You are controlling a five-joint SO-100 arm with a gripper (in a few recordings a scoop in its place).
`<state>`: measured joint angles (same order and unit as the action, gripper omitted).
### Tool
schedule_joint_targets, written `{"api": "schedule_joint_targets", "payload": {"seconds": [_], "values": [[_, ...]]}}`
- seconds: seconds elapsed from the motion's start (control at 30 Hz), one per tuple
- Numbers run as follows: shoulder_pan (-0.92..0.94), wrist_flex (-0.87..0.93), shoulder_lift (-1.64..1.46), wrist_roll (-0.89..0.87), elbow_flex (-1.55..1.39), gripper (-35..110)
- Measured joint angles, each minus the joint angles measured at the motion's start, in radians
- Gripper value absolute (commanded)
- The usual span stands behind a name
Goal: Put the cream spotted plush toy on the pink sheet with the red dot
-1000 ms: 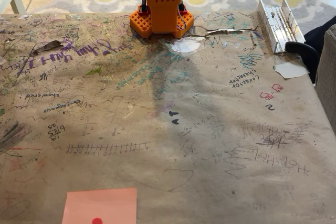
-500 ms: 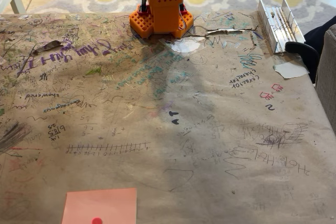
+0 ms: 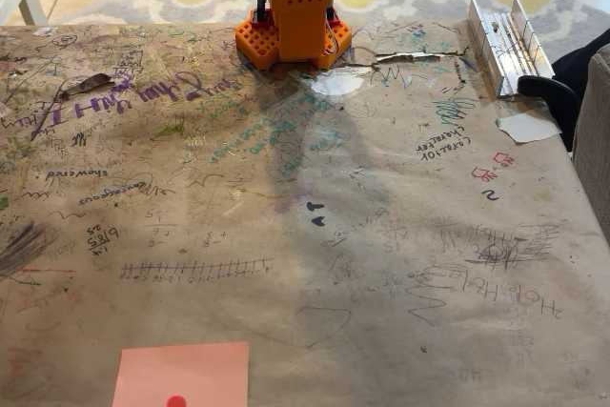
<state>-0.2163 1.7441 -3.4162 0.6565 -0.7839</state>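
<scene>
While I watch the fixed view, I've got the orange arm base [image 3: 292, 11] planted at the far edge of the tabletop [image 3: 381, 235], and that's as much of the robot as I'm being given: the upper links run out past the top of the picture. So the end effector's state? I cannot tell, wide or narrow or carrying anything.

Down at the near edge sits the pink sheet with the red dot [image 3: 181, 374], lying flat, its dot right at the bottom border of the picture. Its surface is bare, nothing resting on it.

As for the cream spotted plush toy, I can't place it from this feed, so I won't guess whether it's in hand or waiting somewhere off-camera. A long soft shadow [image 3: 305, 154] stretches from the base toward the middle of the scribbled brown paper (suggesting to me the arm is raised above the work area, though that's my reading).

Over on the right there's a silvery metal rail [image 3: 505, 40] and a pale paper scrap [image 3: 526, 126], neither of them part of the job.

My call on progress: delivery not done. What remains, at the least, is getting the plush over that pink square and letting it go there.
</scene>
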Motion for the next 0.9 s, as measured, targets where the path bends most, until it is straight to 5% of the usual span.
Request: {"api": "schedule_joint_targets", "payload": {"seconds": [0.2,0.3,0.57,0.73,0.9], "values": [[-0.002,-0.049,-0.002,0.067,-0.083,0],[0.002,-0.233,-0.003,0.167,-0.357,14],[0.357,-1.180,0.350,0.597,-1.316,21],[0.410,-1.779,0.164,0.689,-2.131,20],[0.397,-1.617,0.067,0.701,-2.319,20]]}}
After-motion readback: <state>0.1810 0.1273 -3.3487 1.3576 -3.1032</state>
